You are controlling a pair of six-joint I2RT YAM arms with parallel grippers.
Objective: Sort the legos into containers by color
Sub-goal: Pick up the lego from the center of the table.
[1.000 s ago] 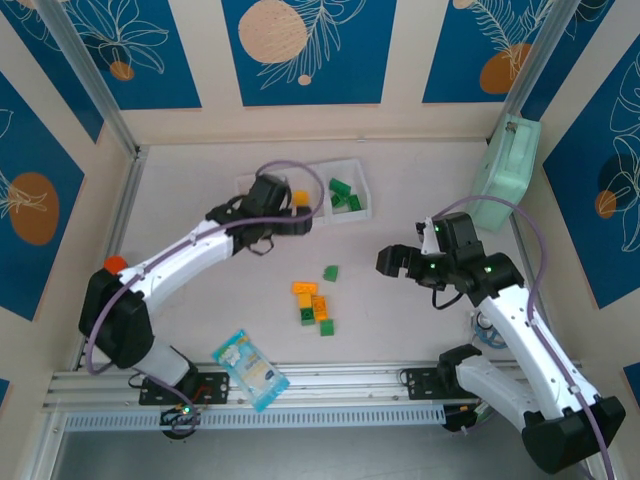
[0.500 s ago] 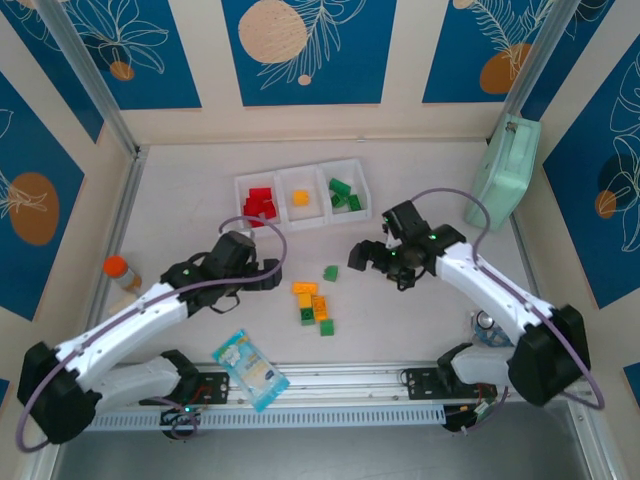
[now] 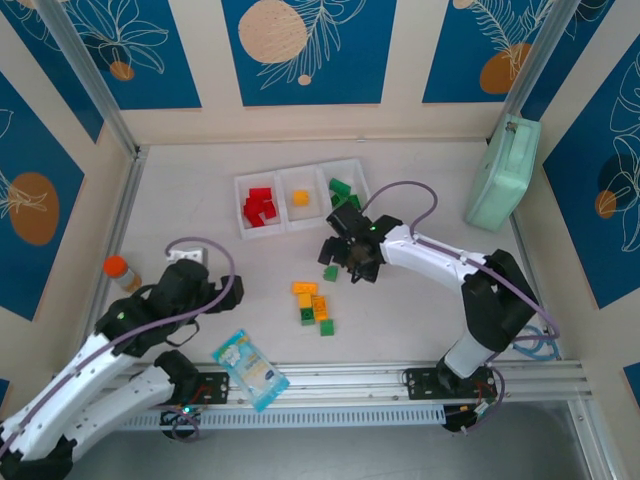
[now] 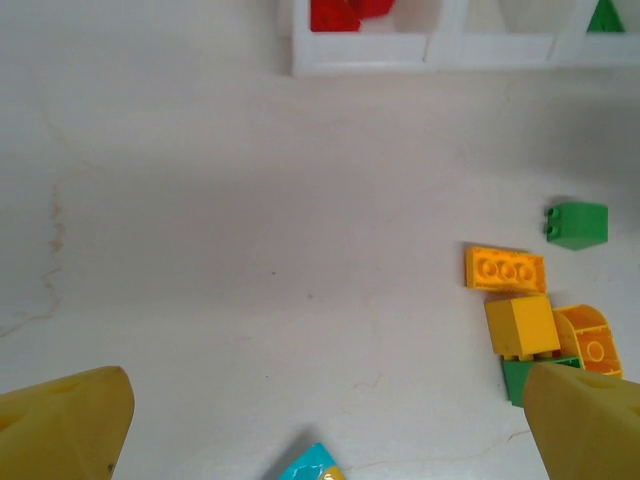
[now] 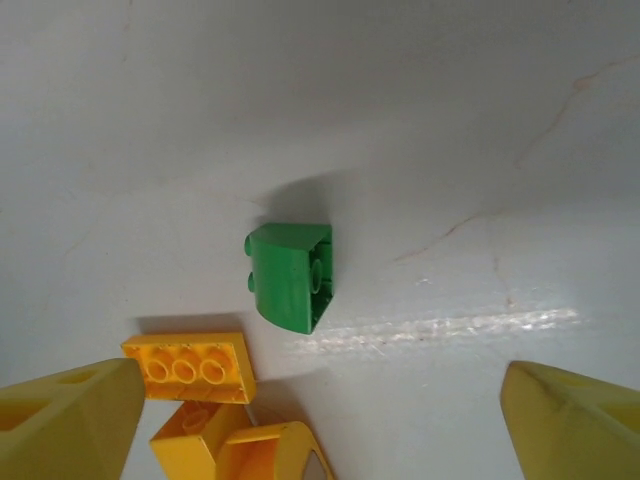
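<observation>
The white tray (image 3: 282, 190) stands at the back with red legos (image 3: 260, 207) in its left compartment, one orange (image 3: 300, 197) in the middle and green ones (image 3: 343, 192) on the right. A loose green lego (image 3: 330, 272) (image 5: 292, 275) lies on the table. My right gripper (image 3: 343, 257) (image 5: 320, 415) hovers open just above it, touching nothing. Beside it is a small pile of orange, yellow and green legos (image 3: 313, 305) (image 5: 190, 367). My left gripper (image 3: 225, 292) (image 4: 322, 420) is open and empty, raised at the near left, with the pile (image 4: 521, 325) off to its right.
A blue-and-white snack packet (image 3: 250, 368) (image 4: 315, 465) lies near the front rail (image 3: 330, 380). An orange-capped bottle (image 3: 120, 270) stands at the left wall. The mint-green case (image 3: 503, 175) leans at the back right. Bare table lies between the left gripper and the tray (image 4: 430, 45).
My left arm has pulled back from the tray to the near left. My right arm has swung left across the table to the loose green lego.
</observation>
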